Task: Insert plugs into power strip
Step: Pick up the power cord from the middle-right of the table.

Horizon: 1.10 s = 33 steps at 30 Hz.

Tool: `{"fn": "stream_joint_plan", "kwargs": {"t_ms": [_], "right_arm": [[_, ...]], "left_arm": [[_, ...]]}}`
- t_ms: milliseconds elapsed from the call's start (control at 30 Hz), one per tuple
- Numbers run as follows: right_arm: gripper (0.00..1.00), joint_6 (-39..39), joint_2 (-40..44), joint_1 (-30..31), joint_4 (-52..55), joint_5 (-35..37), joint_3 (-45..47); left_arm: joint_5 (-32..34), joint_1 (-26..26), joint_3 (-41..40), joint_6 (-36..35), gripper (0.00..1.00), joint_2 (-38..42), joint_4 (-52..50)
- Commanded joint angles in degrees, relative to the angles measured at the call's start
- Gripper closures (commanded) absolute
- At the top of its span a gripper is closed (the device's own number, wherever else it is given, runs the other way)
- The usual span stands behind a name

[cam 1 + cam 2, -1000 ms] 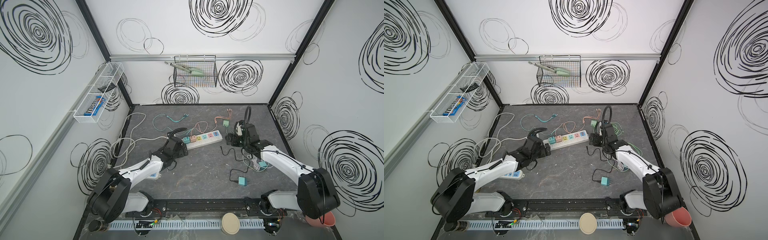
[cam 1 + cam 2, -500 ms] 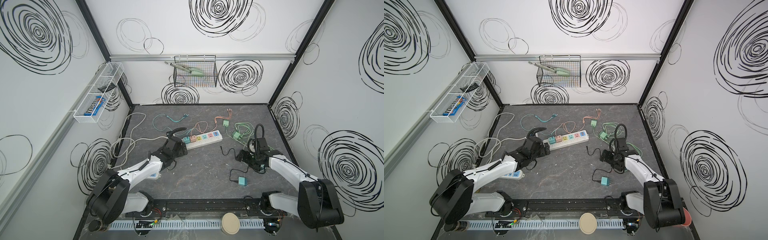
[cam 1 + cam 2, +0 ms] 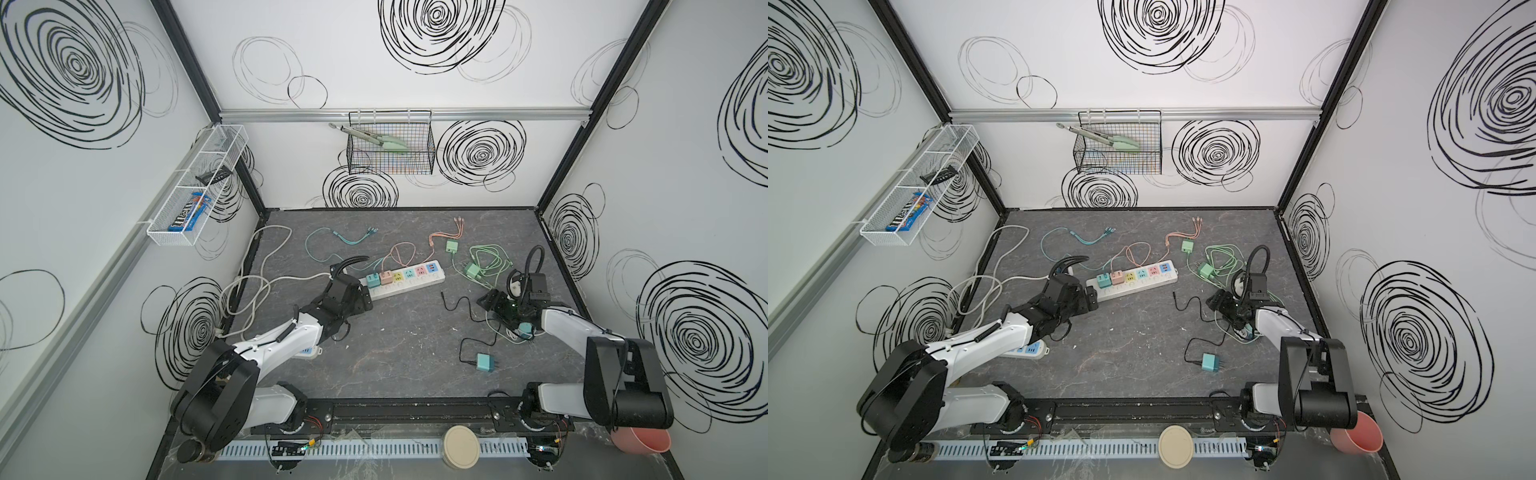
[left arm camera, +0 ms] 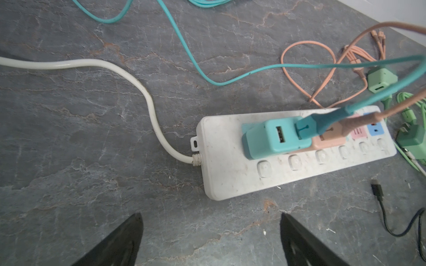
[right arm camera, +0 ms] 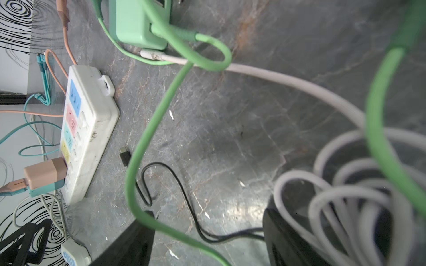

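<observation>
On back wall, basket (image 3: 417,168) holding tongs (image 3: 374,139), left hand (image 4: 211,220) released, right hand (image 5: 207,213) parted.

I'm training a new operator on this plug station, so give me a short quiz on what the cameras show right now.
1. True or false: the left gripper is open and holds nothing.
2. How many plugs sit in the power strip? A one, B two, C four.
3. Fill in: the plug nearest the strip's white cord is ___ in colour.
Key: 1 true; 2 B, the teal plug and the pink plug beside it; 3 teal.
</observation>
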<state>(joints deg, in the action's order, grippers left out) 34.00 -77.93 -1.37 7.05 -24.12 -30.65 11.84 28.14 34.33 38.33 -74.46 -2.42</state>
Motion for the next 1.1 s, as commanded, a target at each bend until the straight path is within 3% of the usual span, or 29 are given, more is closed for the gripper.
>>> {"fn": "stream_joint_plan", "kwargs": {"t_ms": [0,67,167,267,633,1067], "right_arm": [[0.29,-0.5,-1.9,1.2,-5.1,-0.8,-1.1],[0.39,-1.6,-2.2,2.6,-3.4,2.6,-2.9],[0.79,-3.9,-0.9,5.3,-1.7,8.3,-4.8],[0.99,-5.7,0.9,7.0,-0.5,10.4,-6.5],[1.00,-22.6,5.9,18.4,7.8,17.7,-21.5],[1.00,-29.4,0.5,33.2,18.2,20.1,-43.2]], "left_arm": [[-1.7,-0.7,-0.8,-1.2,0.04,1.4,3.1],[-3.1,-0.9,-1.4,-1.5,0.04,1.6,4.3],[-5.1,-1.2,-2.2,-1.8,0.04,1.9,6.0],[-5.8,-1.3,-2.3,-2.2,0.04,2.3,6.5],[-10.3,-1.1,-3.0,-3.6,0.04,4.8,9.2],[-10.0,-1.0,-2.8,-4.0,0.04,6.3,8.0]]}}
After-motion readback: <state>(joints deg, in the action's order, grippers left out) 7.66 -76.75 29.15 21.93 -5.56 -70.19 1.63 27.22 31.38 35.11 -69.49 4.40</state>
